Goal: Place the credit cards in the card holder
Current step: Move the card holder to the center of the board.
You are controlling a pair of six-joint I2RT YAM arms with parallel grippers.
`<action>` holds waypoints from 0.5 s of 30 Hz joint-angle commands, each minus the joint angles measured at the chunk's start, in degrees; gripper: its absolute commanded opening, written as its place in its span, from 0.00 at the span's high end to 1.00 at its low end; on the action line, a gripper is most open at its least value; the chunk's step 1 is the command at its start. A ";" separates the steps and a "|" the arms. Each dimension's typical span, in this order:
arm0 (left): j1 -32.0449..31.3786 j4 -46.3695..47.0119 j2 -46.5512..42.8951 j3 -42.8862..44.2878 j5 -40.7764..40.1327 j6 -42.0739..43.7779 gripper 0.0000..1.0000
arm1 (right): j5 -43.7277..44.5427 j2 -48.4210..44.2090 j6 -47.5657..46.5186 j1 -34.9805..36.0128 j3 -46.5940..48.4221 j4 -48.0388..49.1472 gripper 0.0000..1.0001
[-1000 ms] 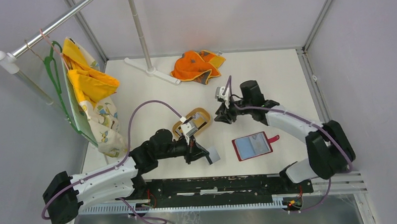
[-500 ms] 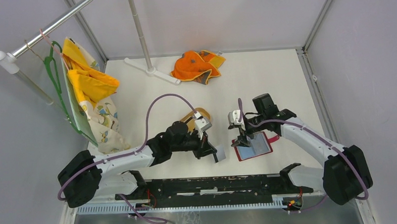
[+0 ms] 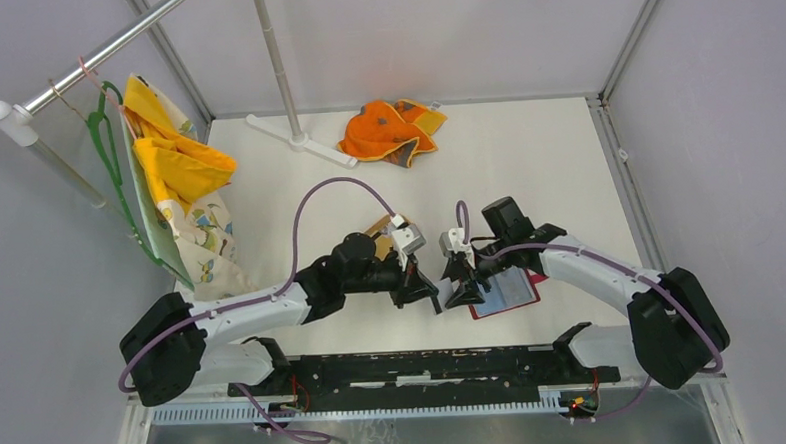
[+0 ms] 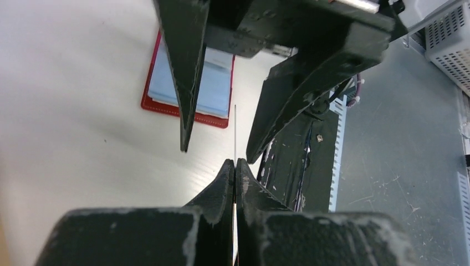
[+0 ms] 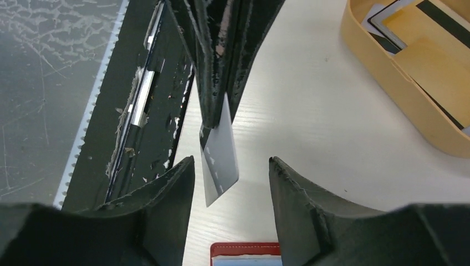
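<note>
My left gripper (image 3: 425, 293) is shut on a grey credit card (image 3: 436, 301), held above the table. In the left wrist view the credit card (image 4: 235, 130) shows edge-on as a thin line sticking out of the pinched left gripper (image 4: 235, 164). My right gripper (image 5: 231, 160) faces it, open, its fingers on either side of the credit card's (image 5: 220, 158) free end without touching it. The red card holder (image 3: 510, 290) lies open on the table just right of both grippers, pale blue inside (image 4: 194, 88). More credit cards (image 5: 427, 33) lie in the tan tray (image 5: 388, 77).
The tan tray (image 3: 382, 228) sits behind the left arm, mostly hidden. An orange cloth (image 3: 390, 130) and a white rack foot (image 3: 300, 139) lie at the back. Yellow clothes on a green hanger (image 3: 172, 177) hang at the left. The black base rail (image 3: 425, 366) runs along the near edge.
The right gripper came from near the tray, passed over the card holder, then moved left until its fingers straddle the card. The left gripper carried the card a little rightward.
</note>
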 commanded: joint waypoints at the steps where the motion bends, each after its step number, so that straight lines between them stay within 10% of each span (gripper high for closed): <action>1: 0.14 3.26 0.13 3.67 2.36 3.93 0.98 | -1.74 1.55 5.19 0.90 0.86 4.18 0.52; 8: 0.12 4.69 -1.34 2.29 0.03 3.05 0.84 | -4.40 2.48 3.91 0.91 3.35 0.08 1.00; 15: 0.13 21.21 -9.32 -10.79 -5.35 -4.12 0.40 | -10.87 2.21 0.87 -0.82 4.70 -4.05 1.00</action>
